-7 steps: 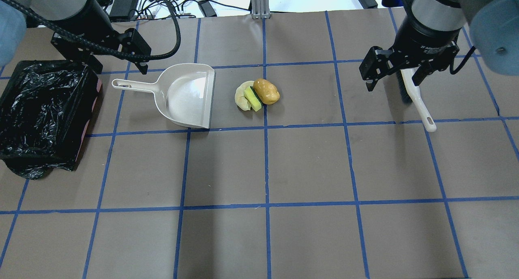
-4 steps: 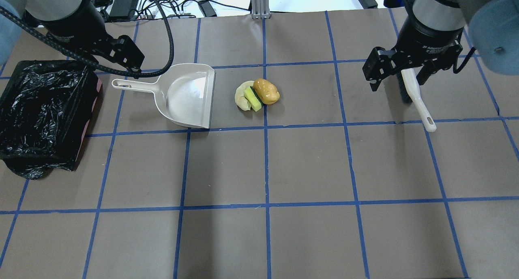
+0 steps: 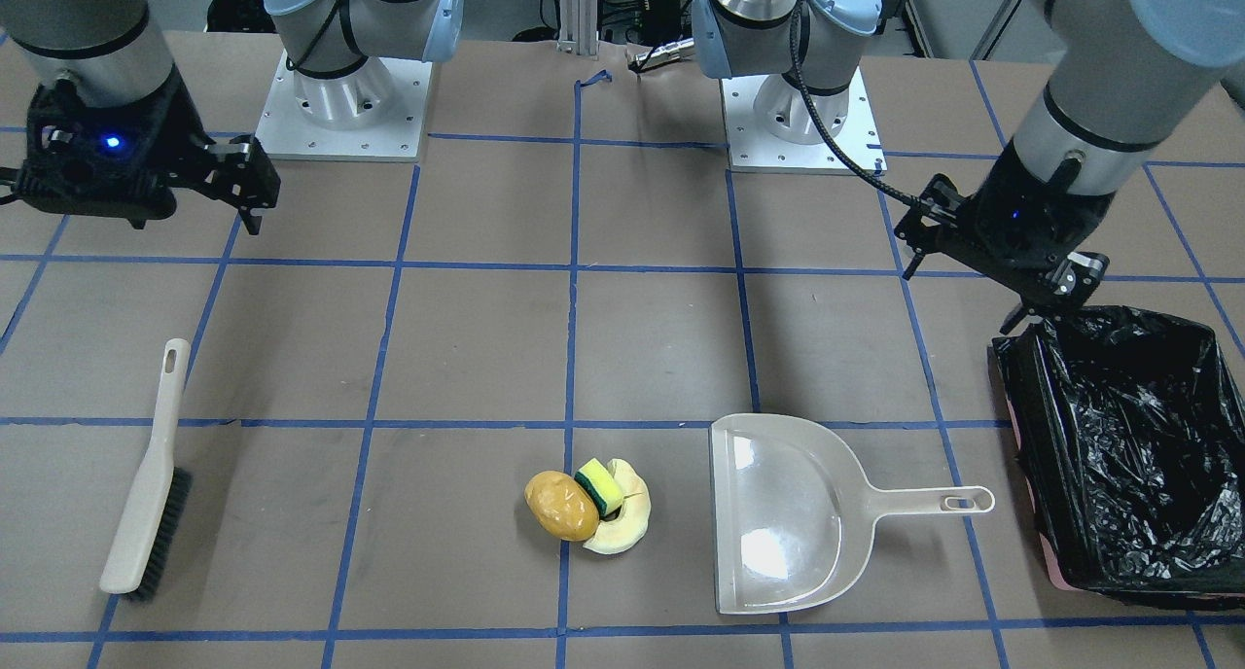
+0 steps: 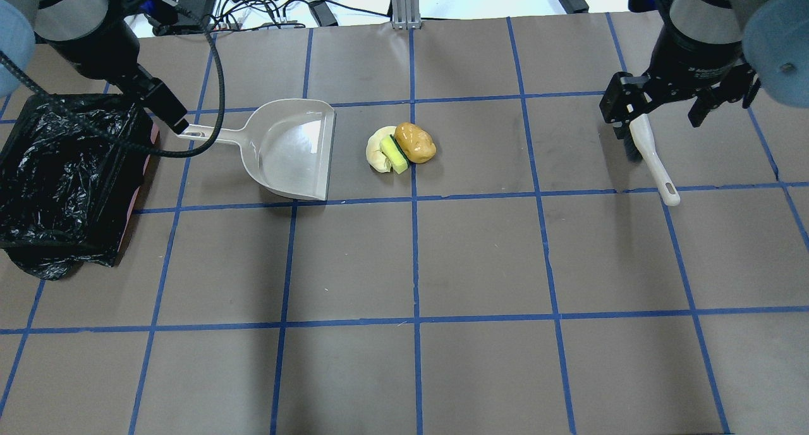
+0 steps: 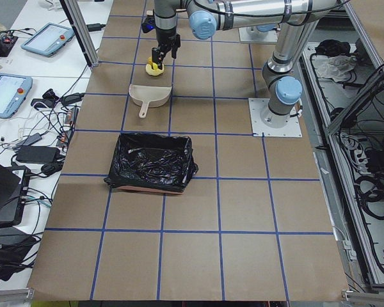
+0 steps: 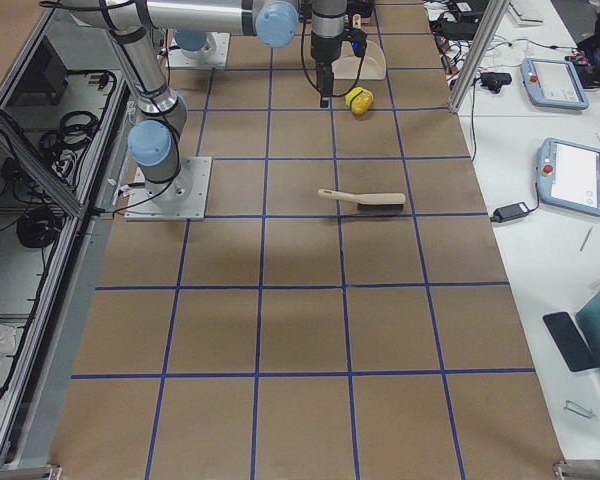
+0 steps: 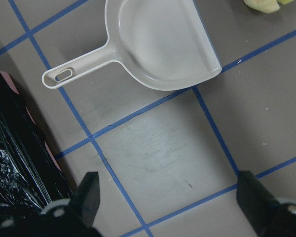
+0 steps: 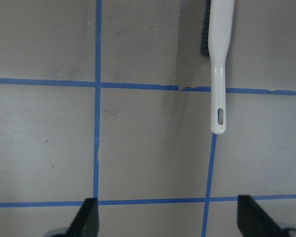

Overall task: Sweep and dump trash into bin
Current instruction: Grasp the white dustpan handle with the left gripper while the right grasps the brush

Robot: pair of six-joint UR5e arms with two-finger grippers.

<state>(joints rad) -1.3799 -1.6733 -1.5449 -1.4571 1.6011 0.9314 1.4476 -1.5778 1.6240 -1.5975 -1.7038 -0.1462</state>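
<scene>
**Both tools untouched, and a round lump most likely to escape**

The trash [image 4: 401, 148] lies in one tight cluster on the worktop [image 4: 480, 251], just off the open mouth of the dustpan [image 4: 294, 150]. The slice [image 4: 378, 152] is nearest the pan, the sponge [image 4: 394, 153] is in the middle, and the potato [image 4: 415, 142] is on the far side. The bin [image 4: 69, 242] stands beyond the pan's handle, on the robot's left.

The main risk looks to be the potato. It is round and glossy, so a brush stroke that catches it off-centre could send it rolling past the pan instead of into it. The pan seems light. If it is not pinned while the pile is pushed, it may slide back toward the bin. Both handles lie flat on the worktop, so a descent slightly off-line could knock one aside or drive a fingertip into the surface. The left arm's cable [image 4: 217, 62] loops high over the bin's corner and the pan handle, but it might drag on either during a lift. If the pan tips before it reaches the bin, the potato would probably spill first.

The left gripper [image 7: 167, 185] is spread wide and holds nothing. It hangs over bare worktop beside the bin, clear of the pan handle ahead of it. The right gripper [image 8: 166, 207] is also spread wide and empty, above bare worktop. The brush [image 4: 656, 168] lies ahead of it, untouched.
</scene>
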